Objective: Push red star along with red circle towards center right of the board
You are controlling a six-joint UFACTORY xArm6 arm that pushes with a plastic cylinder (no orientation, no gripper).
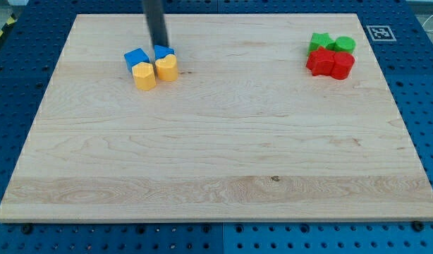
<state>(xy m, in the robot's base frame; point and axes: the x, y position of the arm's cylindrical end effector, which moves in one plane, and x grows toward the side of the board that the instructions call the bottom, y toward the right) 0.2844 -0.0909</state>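
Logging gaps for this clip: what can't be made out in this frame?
- My tip: its very end merges with the blue block in front; contact unclear.
- That blue block: partly covered by the yellow heart, lower part unclear.
- Rod's upper part: cut off by the view's top.
- Red blocks: pressed together; which is star, which circle, unclear.

My tip [161,46] at blue block [164,52], red star [318,62] touching red circle [343,64], upper right of board [216,162]
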